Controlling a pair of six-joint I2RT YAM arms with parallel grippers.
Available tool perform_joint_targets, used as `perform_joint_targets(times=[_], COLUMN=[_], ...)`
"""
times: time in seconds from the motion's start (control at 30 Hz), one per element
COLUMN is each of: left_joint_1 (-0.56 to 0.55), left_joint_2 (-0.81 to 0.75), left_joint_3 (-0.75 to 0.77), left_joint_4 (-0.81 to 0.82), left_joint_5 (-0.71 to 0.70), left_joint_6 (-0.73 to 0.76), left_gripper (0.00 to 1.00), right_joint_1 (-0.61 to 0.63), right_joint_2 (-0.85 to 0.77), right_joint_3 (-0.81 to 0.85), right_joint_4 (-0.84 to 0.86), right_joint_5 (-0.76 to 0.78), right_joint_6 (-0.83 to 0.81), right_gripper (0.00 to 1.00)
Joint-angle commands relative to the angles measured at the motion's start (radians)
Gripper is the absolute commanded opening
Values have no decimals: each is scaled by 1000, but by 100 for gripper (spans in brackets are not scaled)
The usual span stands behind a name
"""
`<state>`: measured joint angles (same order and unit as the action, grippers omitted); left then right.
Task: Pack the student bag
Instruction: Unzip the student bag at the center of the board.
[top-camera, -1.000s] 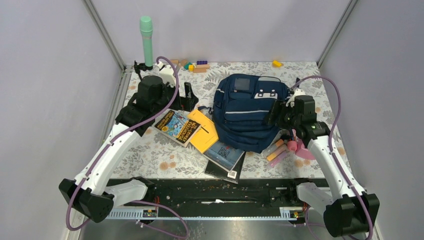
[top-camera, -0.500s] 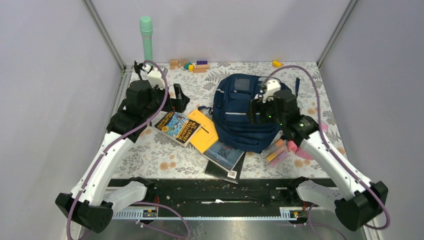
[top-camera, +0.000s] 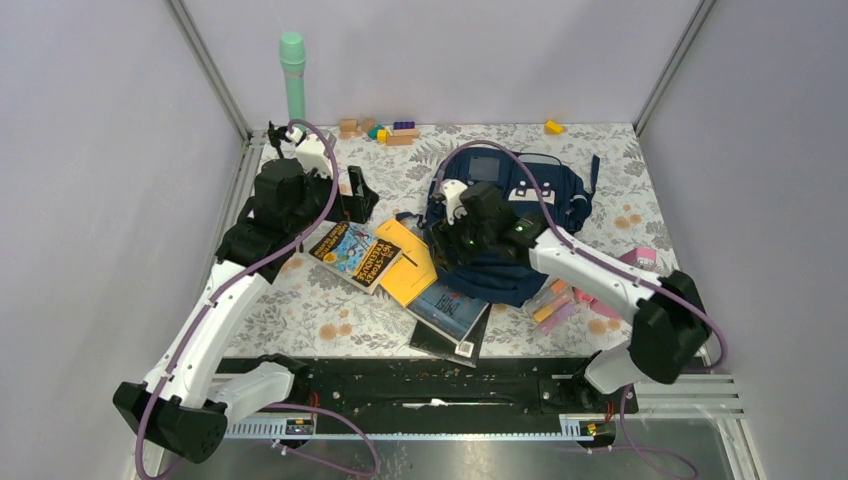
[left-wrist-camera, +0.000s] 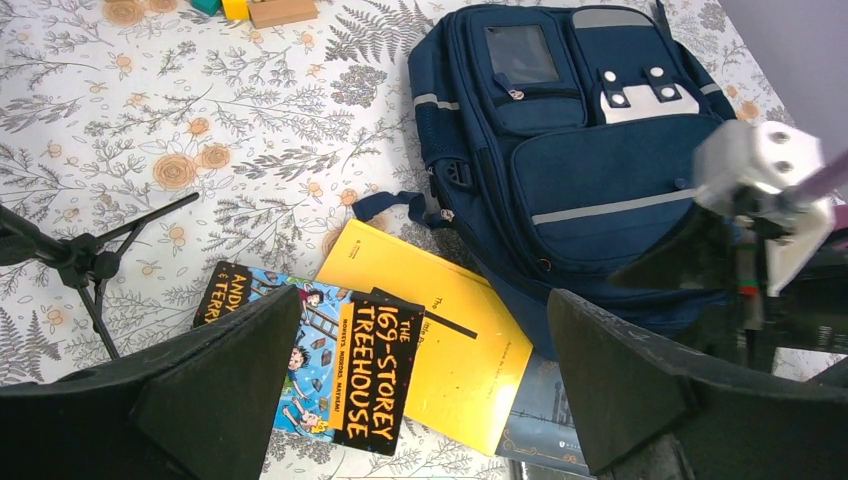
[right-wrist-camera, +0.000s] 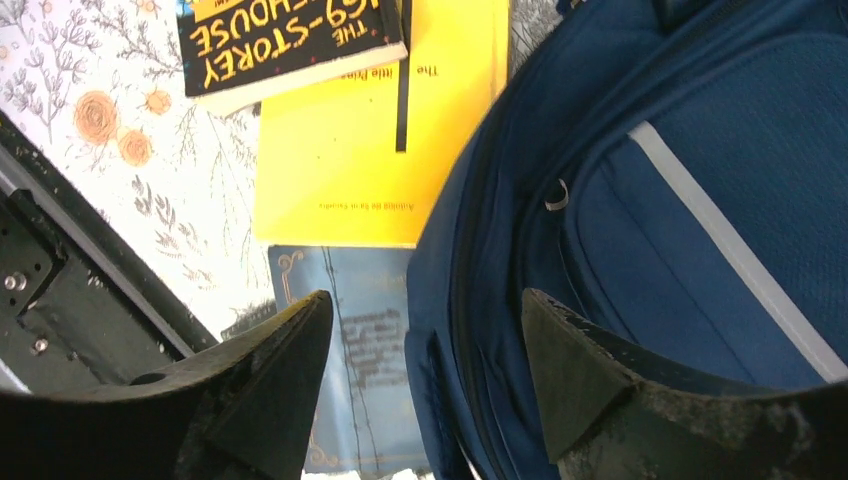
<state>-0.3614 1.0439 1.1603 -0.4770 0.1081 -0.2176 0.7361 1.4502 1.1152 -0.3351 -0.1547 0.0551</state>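
Clearly the right fingers, spread and empty, hover over the near-left edge of the student bag, which lies flat on the surface, long axis front to back, with the open, empty left fingers farther off.

Books lie left of the student bag.

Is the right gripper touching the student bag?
Cannot tell. Right wrist view shows the open right gripper over the student bag, but neither contact nor a gap is plain.
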Motion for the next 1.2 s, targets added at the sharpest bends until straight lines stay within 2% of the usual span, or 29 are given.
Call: perform_joint_targets(times=[0.0,0.17,0.37,0.67,0.7,0.8,0.9,0.93,1.07,1.17], left_joint_1=[6,6,6,6,6,6,6,6,9,9], left_joint_2=[-1,-2,-19,-8,-8,-7,-11,-15,-72,-114], left_joint_3=[-1,-1,-10,-9,-7,-9,-7,-4,-20,-47], left_joint_4=[44,43,61,56,55,55,57,59,92,129], left_joint_5=[24,8,39,34,32,30,51,67,114,171], left_joint_6=[1,8,10,11,11,13,27,39,85,102], left_gripper=[99,99,99,99,99,99,99,99,99,99], right_joint_1=[39,72,88,88,87,88,86,87,86,85], right_joint_2=[112,205,220,225,219,212,192,170,47,-32], right_joint_3=[101,127,80,19,11,-4,-4,-5,-34,-28], right_joint_4=[5,21,81,161,174,196,191,186,215,195], right_joint_5=[55,149,291,302,289,275,280,282,276,234], right_joint_6=[-40,-81,-76,-62,-61,-42,-29,-26,-46,-124], right_gripper=[74,72,71,66,63,29,4,0,0,0])
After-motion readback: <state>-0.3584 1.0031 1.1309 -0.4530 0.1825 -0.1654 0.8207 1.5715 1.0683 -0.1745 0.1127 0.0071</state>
